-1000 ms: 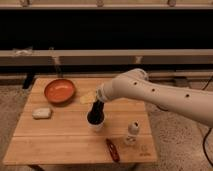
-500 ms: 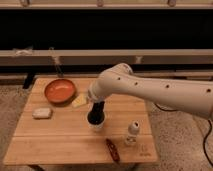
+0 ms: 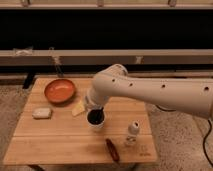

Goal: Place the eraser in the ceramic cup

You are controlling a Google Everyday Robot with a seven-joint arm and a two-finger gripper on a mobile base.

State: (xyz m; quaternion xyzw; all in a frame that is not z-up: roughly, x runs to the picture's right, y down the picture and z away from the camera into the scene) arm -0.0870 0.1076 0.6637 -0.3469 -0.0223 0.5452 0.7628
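Observation:
The small white ceramic cup (image 3: 96,125) stands near the middle of the wooden table (image 3: 55,142). A dark shape fills its mouth and looks like the black eraser (image 3: 95,117) sitting inside; I cannot tell how deep it sits. My gripper (image 3: 94,106) hangs at a slant from the thick white arm, directly over the cup's rim. Its dark fingers merge with the dark shape in the cup. The jaws stand wide, and I cannot make out contact with the eraser.
An orange bowl (image 3: 60,90) sits at the table's back left, with a pale yellow wedge (image 3: 78,107) beside the cup. A whitish block (image 3: 42,113) lies at the left, a small white bottle (image 3: 132,131) at the right, and a reddish-brown stick (image 3: 112,149) by the front edge.
The arm's big joint has swung up and to the left while the gripper stayed over the cup. My gripper's dark fingers, which showed above the rim, now show lower against the cup.

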